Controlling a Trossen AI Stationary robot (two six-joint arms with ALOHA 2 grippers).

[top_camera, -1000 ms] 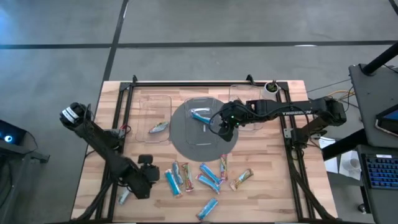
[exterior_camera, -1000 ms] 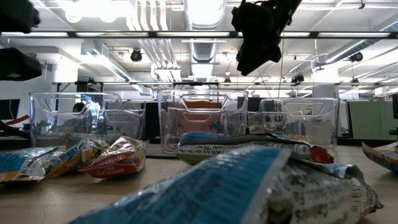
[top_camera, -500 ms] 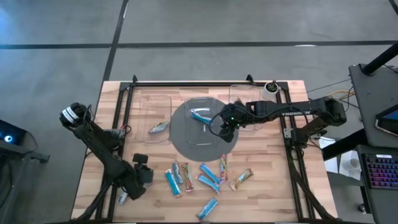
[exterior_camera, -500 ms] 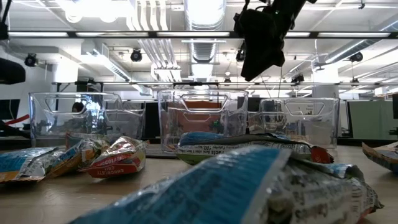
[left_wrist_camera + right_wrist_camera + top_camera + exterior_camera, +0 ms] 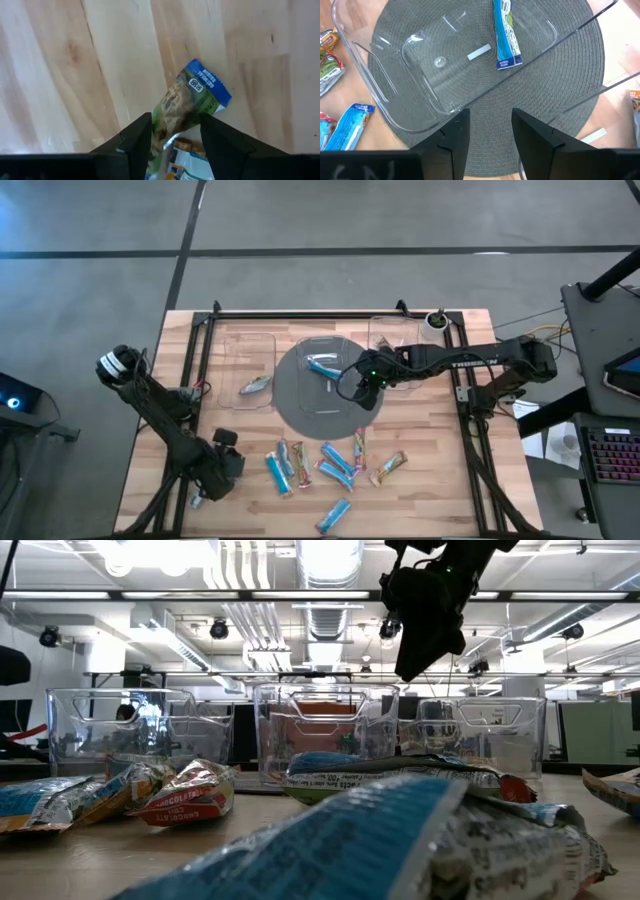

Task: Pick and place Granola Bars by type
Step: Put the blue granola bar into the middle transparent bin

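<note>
At the table's near left corner, the left gripper [image 5: 205, 488] is seen low over the wood, its fingers apart and straddling a single bar [image 5: 187, 107] in a green and blue wrapper; whether the pads touch the wrapper cannot be told. Just behind, one silvery bar [image 5: 256, 384] lies in the left clear tray [image 5: 250, 343].

At centre, a light-blue bar [image 5: 322, 367] rests in the middle tray [image 5: 365, 55], which stands on the round grey mat [image 5: 290, 402]. Along the table's near edge the remaining Granola Bars [image 5: 335, 461] are scattered loose, blue, tan and multicoloured wrappers mixed together, some touching; in the low view they fill the foreground.

To the right of centre, the right gripper [image 5: 366, 386] is held in the air above the mat's right side, beside the middle tray, its fingers parted and nothing between them. The right-hand tray [image 5: 392, 340] appears to hold a bar.

The bars are judged light and somewhat pliant, their glossy film likely to slip and crinkle. A hold across the narrow middle of the body, clear of the flat crimped ends, is judged the most secure, with moderate squeeze so the contents are not crushed.
</note>
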